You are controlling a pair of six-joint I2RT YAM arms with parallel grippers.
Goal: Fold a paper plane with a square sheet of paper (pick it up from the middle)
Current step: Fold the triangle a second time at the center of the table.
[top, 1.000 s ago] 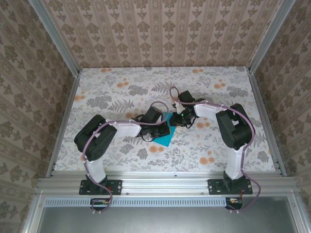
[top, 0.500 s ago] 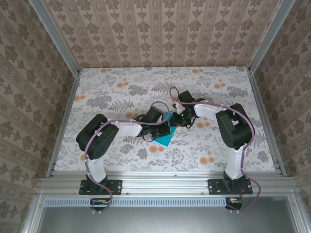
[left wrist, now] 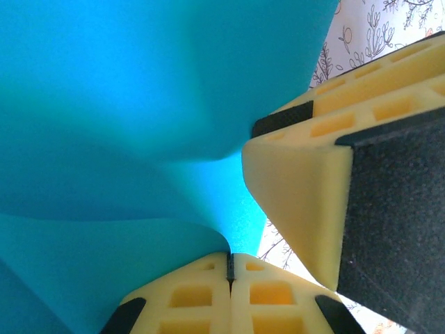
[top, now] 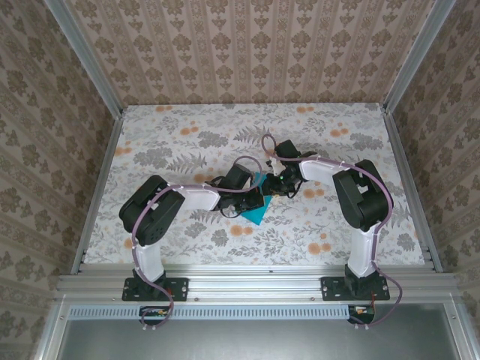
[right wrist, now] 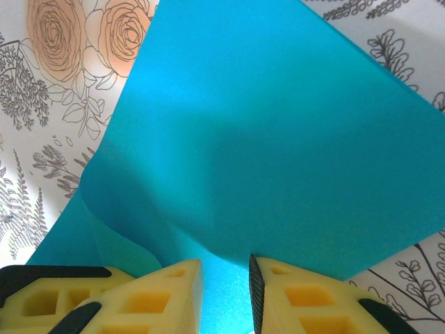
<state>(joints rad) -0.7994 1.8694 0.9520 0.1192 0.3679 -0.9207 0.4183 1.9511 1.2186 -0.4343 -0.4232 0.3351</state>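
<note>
Top external view first: floral bench (top: 187, 135) across the middle of the frame, with left arm (top: 154, 214) and right arm (top: 360, 195) both bent inward to meet just below centre. Against a second ago, a slight rightward creep of the left arm's elbow toward centre; no visible shift of the right arm. Between the two wrists, square sheet of paper (top: 253, 214) as a teal patch poking out below and left of the meeting point, much the same patch as before.

Closer, in the left wrist view: square sheet of paper (left wrist: 139, 104) across the upper left, bowed into a soft curve, not lying flat. Left tool (left wrist: 229, 263) at bottom centre, pressed together, with the sheet's curl drawn down into the seam and apparently pinched there.

Right wrist view: square sheet of paper (right wrist: 278, 139) spread over centre and right, one edge curling up at lower left. Right tool (right wrist: 226, 271) at the bottom edge, parted by a narrow gap, teal running into that gap, no clamping seen.

Judged from this: a small push by the left arm, probably feeding paper over for a fold. No crisp crease, no pointed dart yet. Early in the folding.
</note>
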